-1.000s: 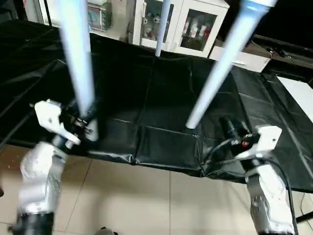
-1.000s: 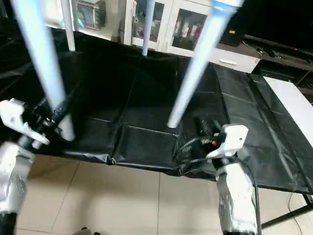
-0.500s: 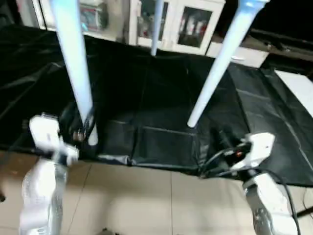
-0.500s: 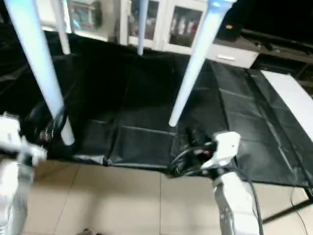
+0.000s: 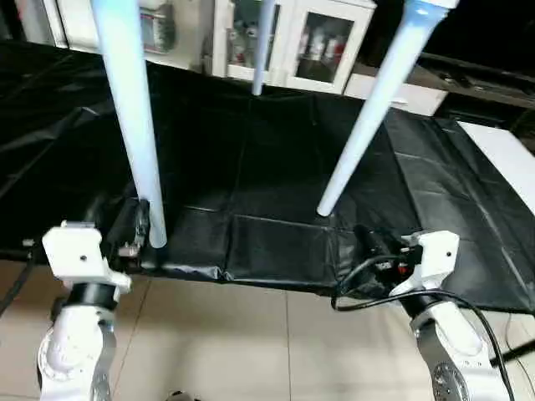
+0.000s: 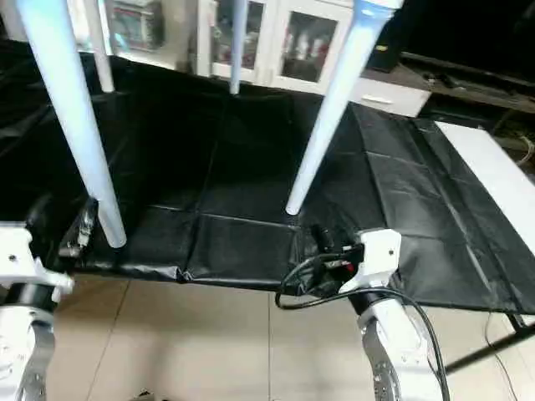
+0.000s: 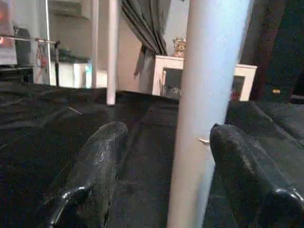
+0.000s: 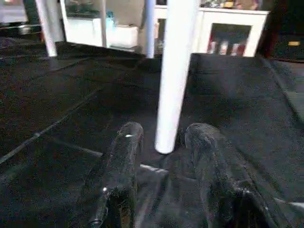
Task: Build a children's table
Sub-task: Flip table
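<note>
The children's table stands on its white tapered legs on black sheeting; its tabletop is out of view above. The near left leg [image 5: 134,125] has its foot just beyond the fingertips of my left gripper [image 7: 166,130], which is open. The near right leg [image 5: 368,109] leans down to a foot [image 8: 166,142] just beyond the tips of my open right gripper [image 8: 164,130], apart from it. Two far legs [image 6: 238,42] [image 6: 99,50] stand at the back of the sheet.
The black sheeting [image 5: 251,167] covers a low platform whose near edge [image 5: 251,271] hangs over a tiled floor [image 5: 234,342]. White glass-door cabinets [image 5: 326,50] stand behind. A white board [image 5: 506,159] lies at the right. A black cable [image 5: 368,280] loops off my right wrist.
The whole picture has shifted, so the camera moved. Both forearms sit lower and nearer the sheet's front edge. The left gripper stays at the near left leg's foot.
</note>
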